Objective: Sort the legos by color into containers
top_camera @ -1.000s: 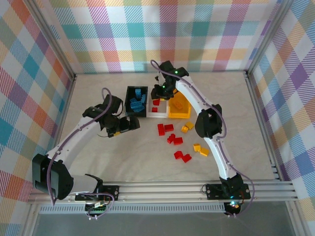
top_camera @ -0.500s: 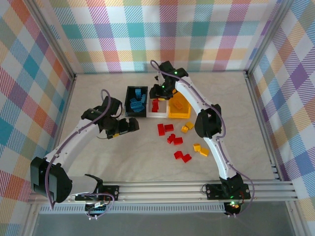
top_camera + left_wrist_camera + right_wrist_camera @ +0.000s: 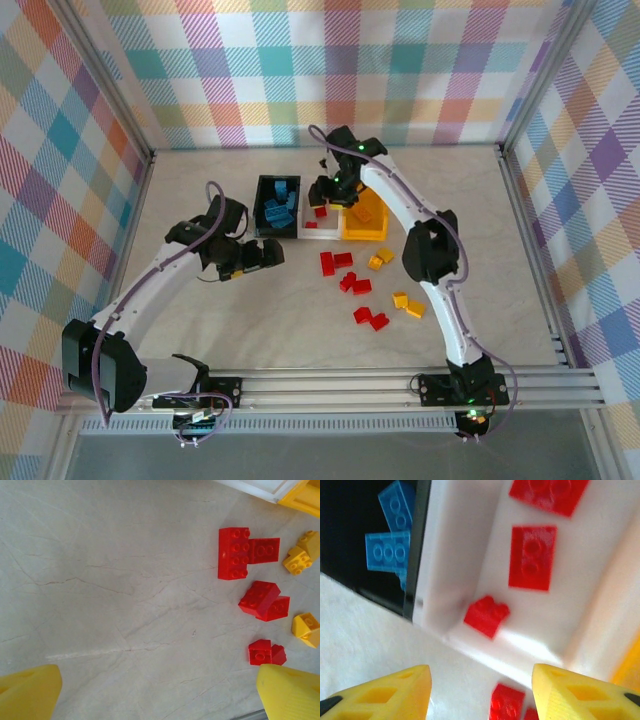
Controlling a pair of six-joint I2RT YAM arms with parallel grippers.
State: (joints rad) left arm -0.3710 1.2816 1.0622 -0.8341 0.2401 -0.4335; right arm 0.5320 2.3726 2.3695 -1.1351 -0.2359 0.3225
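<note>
The black bin (image 3: 278, 205) holds blue legos (image 3: 390, 545). Beside it, the white bin (image 3: 322, 232) has three red legos (image 3: 486, 615) lying inside. The yellow-orange bin (image 3: 363, 222) stands to its right. My right gripper (image 3: 326, 190) hangs open over the white bin with nothing between its yellow fingertips (image 3: 390, 690). My left gripper (image 3: 256, 256) is open and empty above bare table, left of the loose red legos (image 3: 240, 552) and yellow legos (image 3: 298, 557). On the table, several red legos (image 3: 347, 281) and several yellow ones (image 3: 407, 304) lie in front of the bins.
The three bins stand side by side at mid-table. Metal rails (image 3: 520, 200) and plaid walls close in the table. Bare tabletop (image 3: 200, 180) lies to the left of the bins and behind them.
My right gripper's jaws have opened above the white bin. The left arm has barely shifted.
</note>
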